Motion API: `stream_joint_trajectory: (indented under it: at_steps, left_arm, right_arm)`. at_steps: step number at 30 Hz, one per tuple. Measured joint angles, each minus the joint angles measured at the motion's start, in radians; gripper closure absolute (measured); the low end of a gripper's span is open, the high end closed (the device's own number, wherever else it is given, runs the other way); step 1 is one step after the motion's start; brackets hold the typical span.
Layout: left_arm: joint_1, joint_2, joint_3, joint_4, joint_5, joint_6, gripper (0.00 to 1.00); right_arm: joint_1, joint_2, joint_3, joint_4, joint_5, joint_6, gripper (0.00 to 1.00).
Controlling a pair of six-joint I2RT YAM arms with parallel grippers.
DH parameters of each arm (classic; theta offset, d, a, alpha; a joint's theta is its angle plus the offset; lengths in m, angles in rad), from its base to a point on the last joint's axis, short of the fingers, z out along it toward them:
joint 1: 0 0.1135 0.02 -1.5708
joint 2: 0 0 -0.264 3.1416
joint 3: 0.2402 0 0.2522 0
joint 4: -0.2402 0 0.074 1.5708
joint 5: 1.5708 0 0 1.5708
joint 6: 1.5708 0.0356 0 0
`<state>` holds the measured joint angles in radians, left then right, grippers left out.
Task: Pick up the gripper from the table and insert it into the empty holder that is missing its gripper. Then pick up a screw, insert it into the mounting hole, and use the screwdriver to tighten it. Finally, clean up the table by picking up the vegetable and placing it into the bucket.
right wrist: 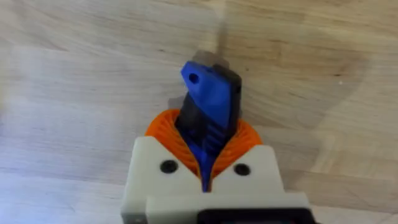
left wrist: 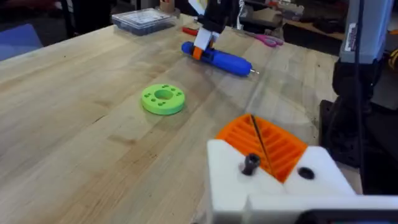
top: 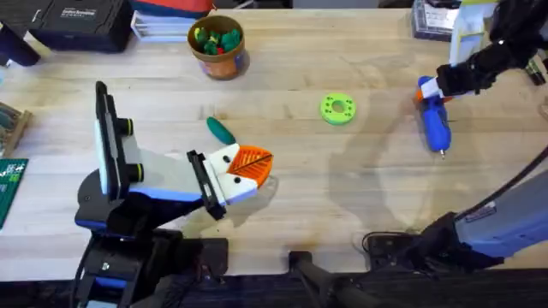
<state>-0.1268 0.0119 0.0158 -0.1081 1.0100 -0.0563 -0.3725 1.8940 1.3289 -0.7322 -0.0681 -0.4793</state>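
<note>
The right gripper [top: 431, 91] stood at the upper right of the overhead frame, clenched on the rear end of the screwdriver [top: 436, 122]. The wrist view confirmed it: blue body [right wrist: 208, 106] pinched between the orange ribbed pads [right wrist: 165, 127]. The tool lay on the table [top: 360, 197], dark tip toward the lower edge of the frame.

The left gripper [top: 248, 167] sat left of centre, low over the wood. Its orange pads [left wrist: 264, 143] met along a thin seam with nothing between them (a small dark screw [left wrist: 250, 163] stood in the white base).

The vegetable [top: 220, 130] lay just above and left of that gripper, apparently not touching it. The bucket [top: 218, 47] stood at upper centre-left, toy pieces in its mouth. A green disc [top: 337, 109] lay between vegetable and screwdriver.
</note>
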Motion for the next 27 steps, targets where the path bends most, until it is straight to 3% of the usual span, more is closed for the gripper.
stream_joint_trajectory:
  at_steps: [4,11,15,20,27]
  left_arm:
    - [0.000,0.000,0.000,0.000,0.000,0.000,0.992]
    - [0.000,0.000,0.000,0.000,0.000,0.000,0.992]
    - [0.000,0.000,0.000,0.000,0.000,0.000,0.992]
    - [0.000,0.000,0.000,0.000,0.000,0.000,0.992]
    - [0.000,0.000,0.000,0.000,0.000,0.000,0.992]
  right_arm:
    - [0.000,-0.071,0.001,0.006,0.000,0.026,0.973]
    - [0.000,-0.356,0.021,0.021,-0.001,0.038,0.973]
    - [0.000,-0.453,0.038,-0.026,-0.018,0.038,0.973]
    - [0.000,-0.447,0.034,-0.126,-0.041,0.039,0.973]
    - [0.000,-0.338,-0.034,-0.121,-0.046,0.066,0.973]
